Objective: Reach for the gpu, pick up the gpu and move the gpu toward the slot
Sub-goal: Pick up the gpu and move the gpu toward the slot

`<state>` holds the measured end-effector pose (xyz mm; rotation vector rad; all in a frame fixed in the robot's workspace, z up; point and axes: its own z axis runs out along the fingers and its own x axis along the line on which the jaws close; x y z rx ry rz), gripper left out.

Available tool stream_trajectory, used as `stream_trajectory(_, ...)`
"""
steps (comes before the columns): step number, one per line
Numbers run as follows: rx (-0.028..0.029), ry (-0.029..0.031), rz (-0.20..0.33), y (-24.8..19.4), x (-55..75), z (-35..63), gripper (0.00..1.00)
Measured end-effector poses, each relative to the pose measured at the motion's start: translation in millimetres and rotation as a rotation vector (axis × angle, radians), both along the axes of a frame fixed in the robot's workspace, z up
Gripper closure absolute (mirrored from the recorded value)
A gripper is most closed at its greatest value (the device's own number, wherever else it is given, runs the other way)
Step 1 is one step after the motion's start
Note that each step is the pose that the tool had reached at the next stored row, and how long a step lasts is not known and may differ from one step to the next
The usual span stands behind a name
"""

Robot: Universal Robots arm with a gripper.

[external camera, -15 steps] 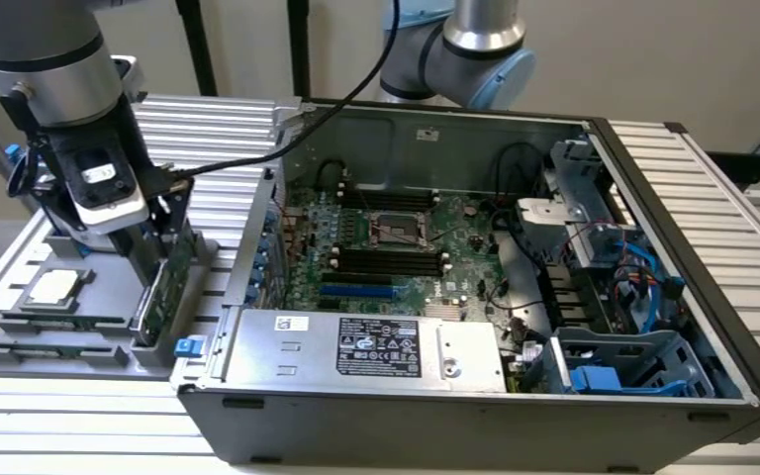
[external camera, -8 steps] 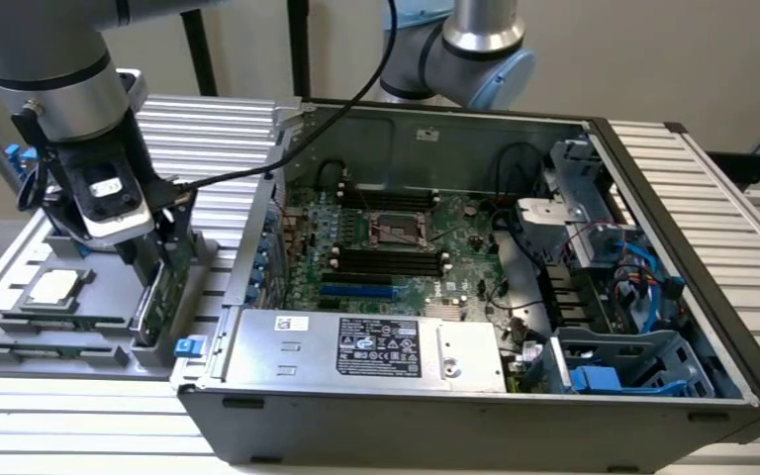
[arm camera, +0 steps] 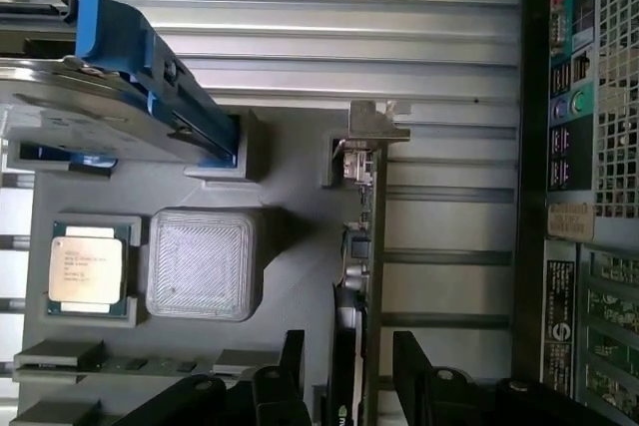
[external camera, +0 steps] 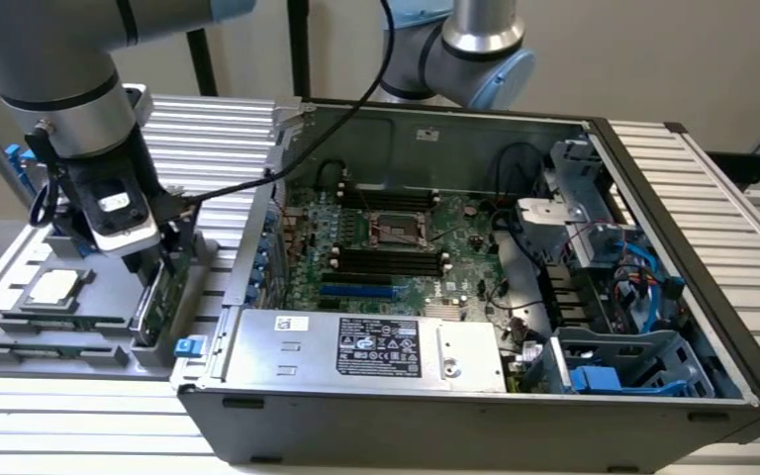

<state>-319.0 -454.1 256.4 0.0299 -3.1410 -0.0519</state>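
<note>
- A Universal Robots arm (external camera: pixel 83 109) hangs over a grey parts tray (arm camera: pixel 300 266) at 9 o'clock of the open computer case (external camera: pixel 486 416) in the exterior view; tray and case rest on a ribbed metal surface (external camera: pixel 720 188).
- The gpu (arm camera: pixel 361 246) stands on edge in a groove of the tray; its silver bracket (arm camera: pixel 374 127) is at the end farthest from the jaws.
- The jaws are parted, one dark finger (arm camera: pixel 292 366) on each side of the card; a gap shows on both sides, and they grip nothing.
- A square processor chip (external camera: pixel 56 287) lies in a tray pocket at 9 o'clock of the gpu in the exterior view; a hard drive (arm camera: pixel 60 97) with blue side rails sits in the same tray.
- The motherboard (external camera: pixel 394 237) lies exposed inside the case; a labelled power supply (external camera: pixel 367 346) is at its 6 o'clock.
</note>
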Motion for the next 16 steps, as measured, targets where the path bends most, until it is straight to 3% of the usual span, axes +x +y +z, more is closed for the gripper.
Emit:
stream_trajectory(7,-0.0024,0.0,0.0,0.0,0.2,-12.5,0.52)
stream_trajectory(16,-0.0174,0.0017,-0.002,0.0,0.4,-14.8,0.54)
